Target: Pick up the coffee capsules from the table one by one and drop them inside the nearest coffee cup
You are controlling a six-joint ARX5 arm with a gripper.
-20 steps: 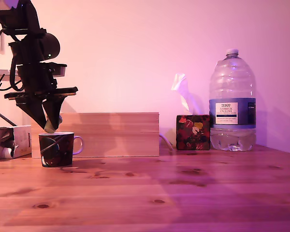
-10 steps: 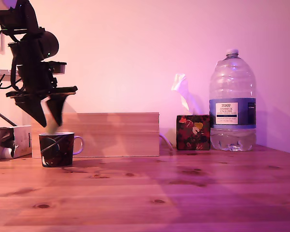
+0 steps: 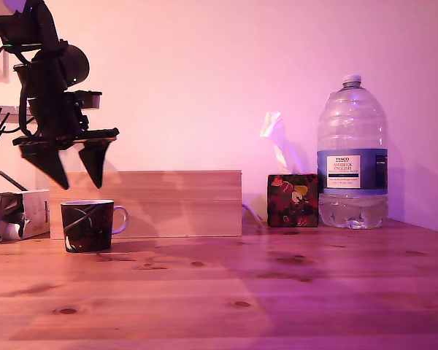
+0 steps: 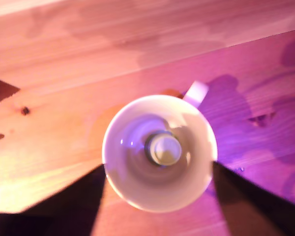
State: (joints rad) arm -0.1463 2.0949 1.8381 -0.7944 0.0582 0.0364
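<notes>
The dark swirl-patterned coffee cup (image 3: 87, 226) stands on the wooden table (image 3: 263, 292) at the exterior view's left, its pale handle toward the right. My gripper (image 3: 79, 175) hangs directly above it, open, with nothing between its dark fingers (image 3: 97, 164). From the wrist view I look straight down into the cup (image 4: 137, 191), and one pale coffee capsule (image 4: 166, 150) lies at the bottom of its white inside. No other capsule shows on the table.
A pale wooden box (image 3: 168, 203) lies behind the cup. A dark floral tissue box (image 3: 293, 200) and a large water bottle (image 3: 351, 157) stand at the back right. A small white carton (image 3: 18, 213) sits at the far left.
The capsule that was held between the fingers a second ago has dropped into the cup. The fingers have spread apart and the gripper has risen slightly.
</notes>
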